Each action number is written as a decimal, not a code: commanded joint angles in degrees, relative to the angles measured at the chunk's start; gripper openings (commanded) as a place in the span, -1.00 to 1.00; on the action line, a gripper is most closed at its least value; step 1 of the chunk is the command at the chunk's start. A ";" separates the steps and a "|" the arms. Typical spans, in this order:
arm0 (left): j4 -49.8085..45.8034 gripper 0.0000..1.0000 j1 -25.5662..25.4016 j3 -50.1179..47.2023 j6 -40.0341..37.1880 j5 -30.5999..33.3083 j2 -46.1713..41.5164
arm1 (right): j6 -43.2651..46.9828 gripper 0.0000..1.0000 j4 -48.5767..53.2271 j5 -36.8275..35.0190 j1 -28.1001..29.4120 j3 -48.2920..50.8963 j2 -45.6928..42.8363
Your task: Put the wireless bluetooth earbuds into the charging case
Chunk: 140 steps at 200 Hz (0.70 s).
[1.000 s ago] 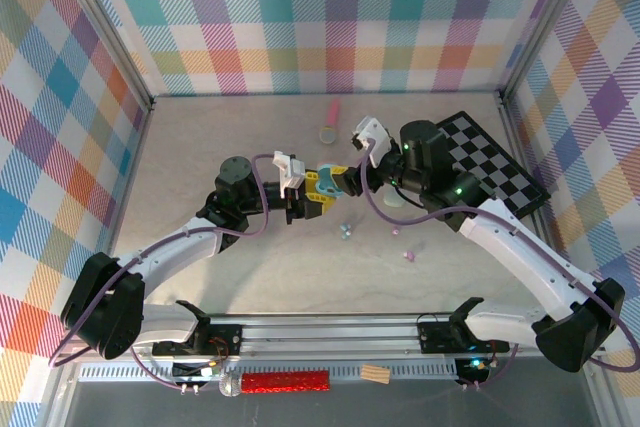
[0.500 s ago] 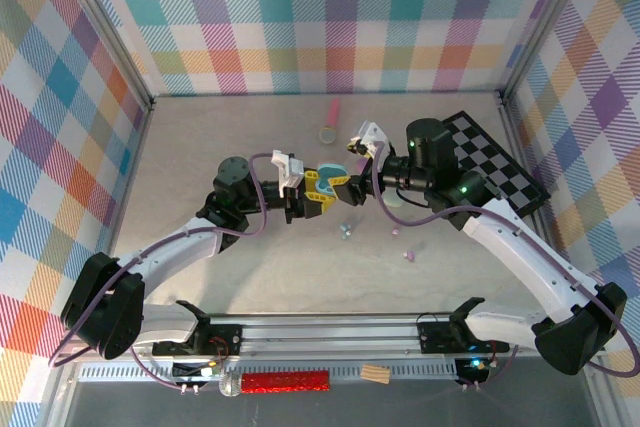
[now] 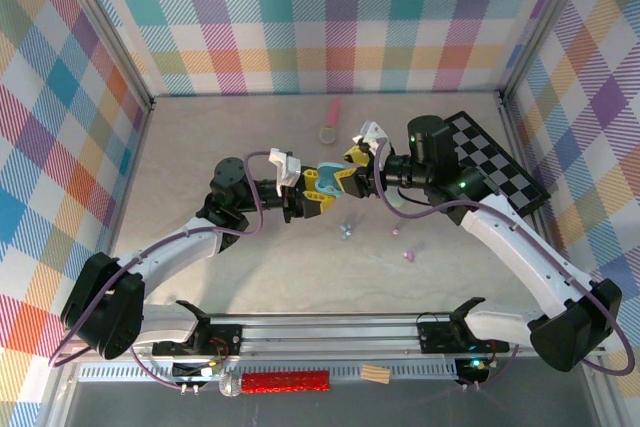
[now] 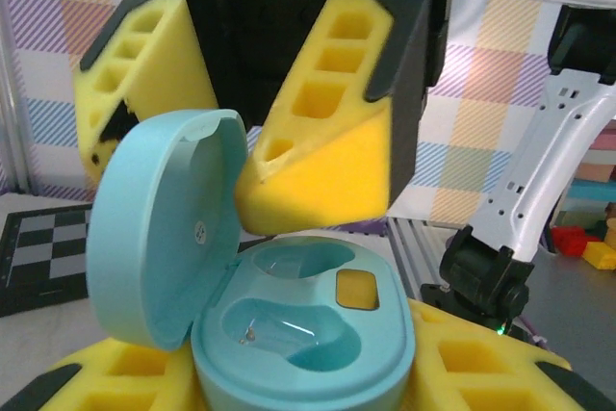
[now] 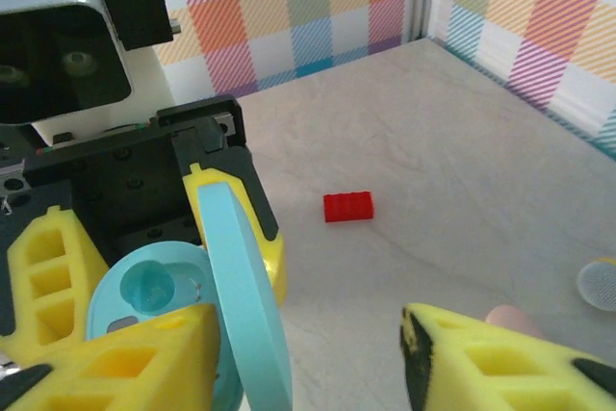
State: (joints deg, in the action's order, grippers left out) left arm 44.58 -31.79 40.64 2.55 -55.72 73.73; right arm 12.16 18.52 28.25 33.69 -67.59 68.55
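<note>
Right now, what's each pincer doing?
Left pincer: closed on the blue charging case, lid open.
Right pincer: open, holding nothing.

1 open light-blue charging case [image 4: 298, 334], at least 3 tiny loose earbuds [image 3: 345, 231] in pastel colours, 1 black-and-white checkerboard [image 3: 495, 162], 1 pink stick [image 3: 333, 109], 1 red brick [image 5: 348, 206]

charging case [image 4: 306, 358]: pale blue, lid open | earbuds [image 3: 345, 231]: tiny beads, scattered loose

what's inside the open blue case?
Blue case: two moulded wells, small yellow patch. Near well glossy; earbud there or not, can't tell. Lid covers the left rim.
</note>
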 commanded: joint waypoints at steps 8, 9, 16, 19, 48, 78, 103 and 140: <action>3.70 -0.22 -0.29 0.80 1.76 -2.79 -0.87 | 0.50 -0.34 1.44 6.92 -0.12 -0.22 0.94; 3.73 -0.22 -0.29 0.82 1.76 -2.80 -0.87 | 0.54 -0.36 1.39 6.96 -0.12 -0.24 0.95; 3.54 -0.22 -0.29 0.84 1.74 -2.98 -0.83 | 0.58 -0.50 1.44 7.61 -0.13 -0.39 1.14; 3.52 -0.22 -0.29 0.84 1.76 -2.99 -0.79 | 0.58 -0.56 1.32 7.78 -0.16 -0.35 1.21; 3.28 -0.22 -0.31 0.93 1.76 -2.82 -0.61 | 1.17 -1.00 0.64 8.12 -0.13 -0.13 1.02; 2.55 -0.02 -0.31 1.27 2.02 -2.30 -0.35 | 1.87 -1.00 -2.36 5.72 -0.16 1.59 -0.71; 1.83 0.10 -0.29 1.81 2.37 -2.20 0.07 | 2.42 -1.00 -3.83 4.18 0.05 2.35 -1.82; 1.82 0.23 -0.38 2.23 2.90 -1.44 0.75 | 2.53 -1.00 -5.37 1.81 0.28 2.96 -2.34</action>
State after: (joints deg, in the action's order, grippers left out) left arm 45.19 -31.86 40.75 5.08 -56.95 73.82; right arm 13.04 16.25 31.03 33.45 -65.41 67.66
